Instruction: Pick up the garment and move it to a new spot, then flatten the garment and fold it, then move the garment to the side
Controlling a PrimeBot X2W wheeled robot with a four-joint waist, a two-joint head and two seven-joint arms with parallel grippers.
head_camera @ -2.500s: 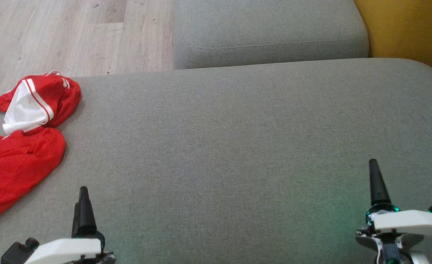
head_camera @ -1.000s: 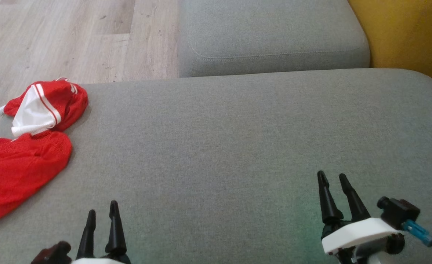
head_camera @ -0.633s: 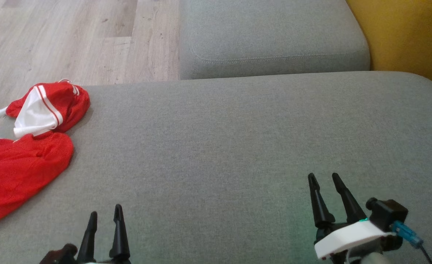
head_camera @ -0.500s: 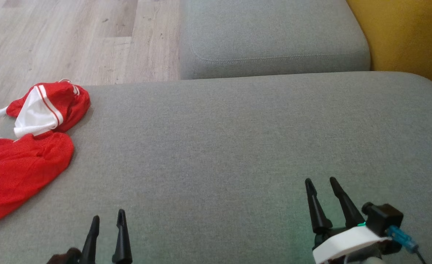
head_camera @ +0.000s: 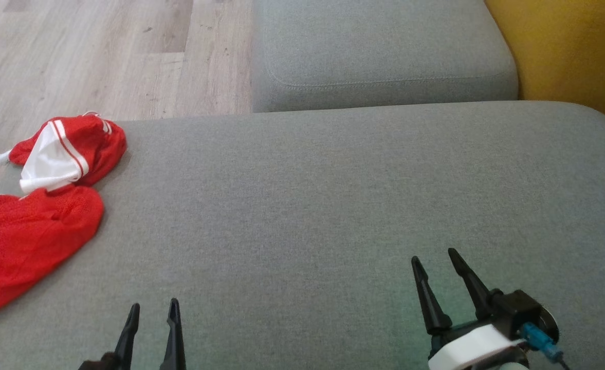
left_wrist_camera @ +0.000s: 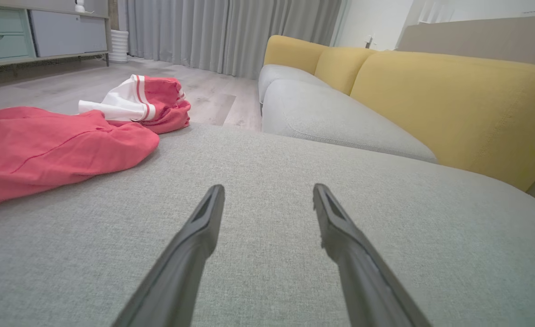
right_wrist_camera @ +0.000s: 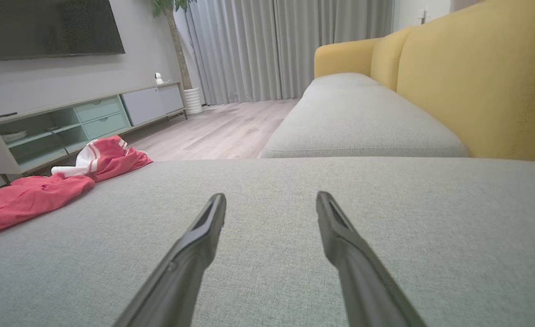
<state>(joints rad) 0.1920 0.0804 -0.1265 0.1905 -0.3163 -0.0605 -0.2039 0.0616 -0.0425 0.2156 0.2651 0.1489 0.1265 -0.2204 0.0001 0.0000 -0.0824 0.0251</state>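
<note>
One garment point(head_camera: 35, 234) — left of left gripper point(head_camera: 154, 304)

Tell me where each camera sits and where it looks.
Head view: on the head, looking forward and down at the grey fabric sofa cushion; left gripper and right gripper below.
Left wrist view: low on that wrist, along its open fingers; crumpled red-and-white garment ahead-left.
Right wrist view: low on that wrist, along its open fingers toward grey curtains.
All three show that garment.

The crumpled red mesh garment with white striped trim point(head_camera: 30, 241) spills past the head view's left edge; the left claw point(head_camera: 154, 304) is cut off at its base by the bottom edge.
</note>
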